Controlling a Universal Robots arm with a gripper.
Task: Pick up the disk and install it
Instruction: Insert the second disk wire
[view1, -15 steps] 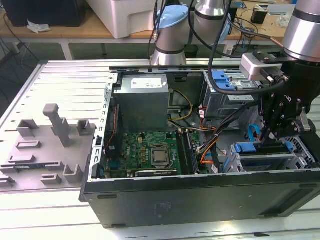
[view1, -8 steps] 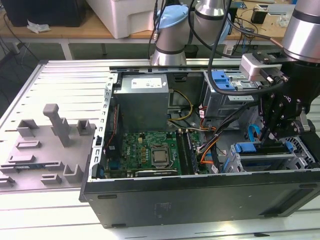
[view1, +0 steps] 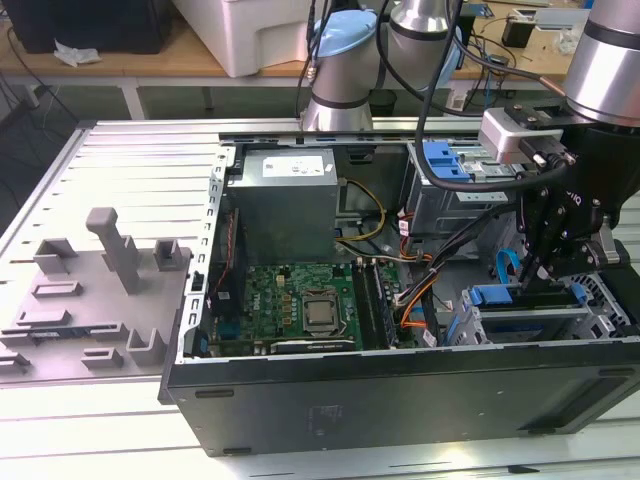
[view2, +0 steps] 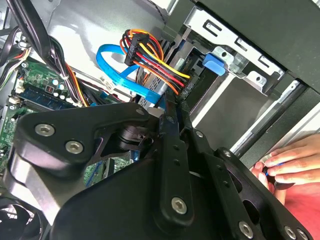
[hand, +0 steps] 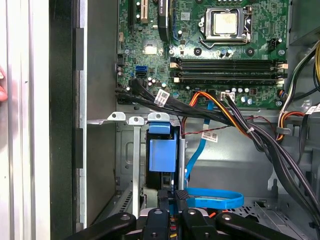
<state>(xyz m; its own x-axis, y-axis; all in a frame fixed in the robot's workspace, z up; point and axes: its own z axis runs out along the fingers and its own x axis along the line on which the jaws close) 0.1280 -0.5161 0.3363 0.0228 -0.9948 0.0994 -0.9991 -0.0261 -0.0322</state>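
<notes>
Disk (hand: 162, 155) is what we see first: in the first wrist view its blue handle and rails stand inside the grey drive cage (hand: 131, 150) at the case's front corner, just below the motherboard (hand: 210, 50). In the exterior view the same disk (view1: 505, 297) sits in the cage at the exterior view's right, with a blue data cable (view1: 505, 265) looping up just behind it. We see the pincer (view1: 545, 275) reaching straight down from above onto the disk's middle, its black fingers drawn narrowly together; in the first wrist view the pincer (hand: 172, 195) meets the disk near its middle, though we cannot tell whether it truly clamps it. The arm (view1: 605, 60) comes in from the upper right of the exterior view, wrist bent downward over the open computer case (view1: 400, 390), which lies on the desk (view1: 120, 170). In the second wrist view a person's hand (view2: 290, 162) rests beside the case, and orange-and-red power wires (view2: 155, 55) run to a connector near the blue cable.
</notes>
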